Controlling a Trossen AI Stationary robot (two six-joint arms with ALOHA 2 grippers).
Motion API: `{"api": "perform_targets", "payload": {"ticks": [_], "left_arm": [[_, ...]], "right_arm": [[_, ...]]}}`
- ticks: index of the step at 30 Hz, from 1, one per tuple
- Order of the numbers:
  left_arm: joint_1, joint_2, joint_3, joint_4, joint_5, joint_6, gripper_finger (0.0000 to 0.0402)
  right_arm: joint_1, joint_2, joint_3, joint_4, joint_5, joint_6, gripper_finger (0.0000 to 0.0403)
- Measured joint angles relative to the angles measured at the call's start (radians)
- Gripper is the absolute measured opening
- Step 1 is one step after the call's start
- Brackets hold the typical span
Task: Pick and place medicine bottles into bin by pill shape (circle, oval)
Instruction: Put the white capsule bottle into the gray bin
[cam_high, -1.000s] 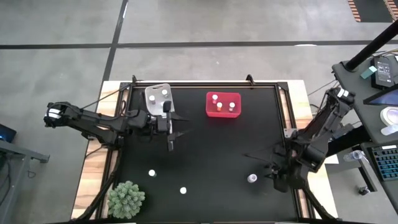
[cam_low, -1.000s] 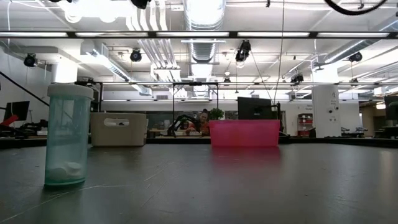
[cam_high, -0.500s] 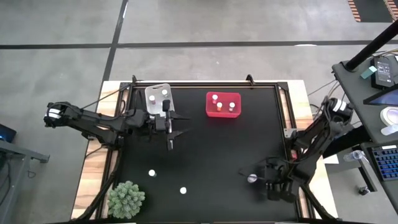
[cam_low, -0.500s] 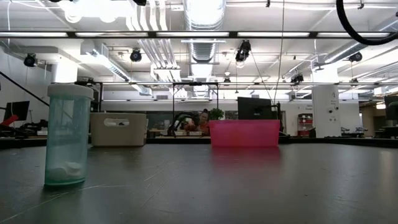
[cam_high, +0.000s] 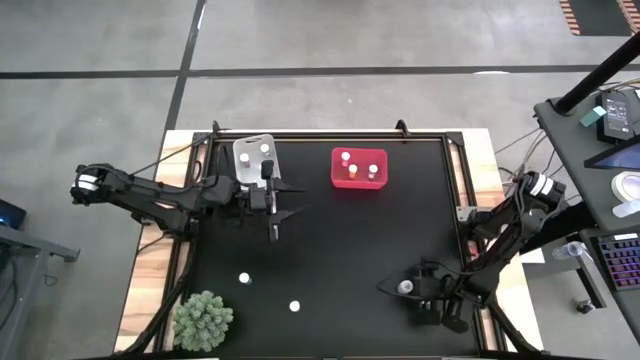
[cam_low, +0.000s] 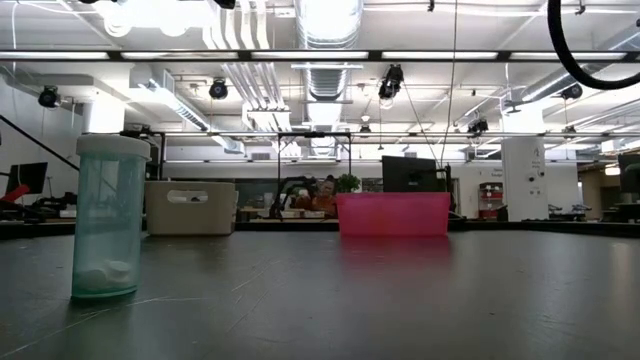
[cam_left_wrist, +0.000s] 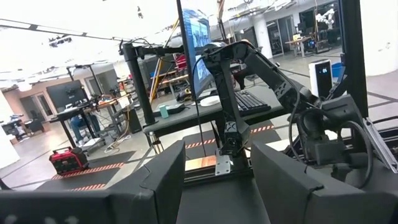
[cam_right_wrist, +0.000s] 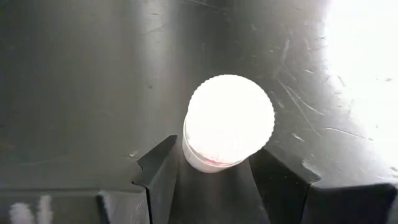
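My right gripper (cam_high: 398, 289) is low at the table's near right, open, its fingers on either side of an upright white-capped medicine bottle (cam_high: 405, 287) that stands on its base; the bottle shows between the fingers in the right wrist view (cam_right_wrist: 229, 121). I cannot tell whether they touch it. My left gripper (cam_high: 280, 212) is open and empty beside the whitish-clear bin (cam_high: 253, 157), which holds two bottles. The red bin (cam_high: 359, 168) holds three bottles. Two more bottles (cam_high: 244, 279) (cam_high: 295, 306) stand at the near left. A greenish bottle (cam_low: 109, 217) stands close in the low view.
A green spiky plant (cam_high: 204, 319) sits at the table's near left corner. The black mat (cam_high: 350, 240) is bare between the bins and the near bottles. A desk with a keyboard (cam_high: 620, 260) stands beyond the right edge.
My right gripper has gone toward the table's left and near edges, reaching the bottle at the near right, so that its fingers now stand on either side of it. The bottle has stayed in place.
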Motion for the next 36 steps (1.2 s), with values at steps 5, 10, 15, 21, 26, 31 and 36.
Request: {"api": "perform_targets", "payload": {"ticks": [5, 10, 15, 21, 26, 31, 36], "left_arm": [[0.000, 0.000, 0.000, 0.000, 0.000, 0.000, 0.0167], [0.000, 0.000, 0.000, 0.000, 0.000, 0.000, 0.0167], [0.000, 0.000, 0.000, 0.000, 0.000, 0.000, 0.0167], [0.000, 0.000, 0.000, 0.000, 0.000, -0.001, 0.0167], [0.000, 0.000, 0.000, -0.001, 0.000, -0.009, 0.0167], [0.000, 0.000, 0.000, -0.024, 0.000, -0.026, 0.0167], [0.000, 0.000, -0.008, -0.072, 0.000, -0.029, 0.0167]], "right_arm": [[0.000, 0.036, -0.002, 0.049, 0.009, -0.005, 0.0182], [0.000, 0.048, -0.002, 0.055, 0.026, -0.007, 0.0152], [0.000, 0.043, -0.003, 0.055, 0.027, -0.007, 0.0139], [-0.045, -0.025, -0.003, 0.030, 0.025, -0.020, 0.0141], [-0.135, -0.148, -0.003, -0.034, -0.020, -0.093, 0.0141], [-0.274, -0.265, -0.003, -0.057, -0.061, -0.235, 0.0141], [-0.441, -0.336, -0.003, -0.039, -0.112, -0.377, 0.0141]]}}
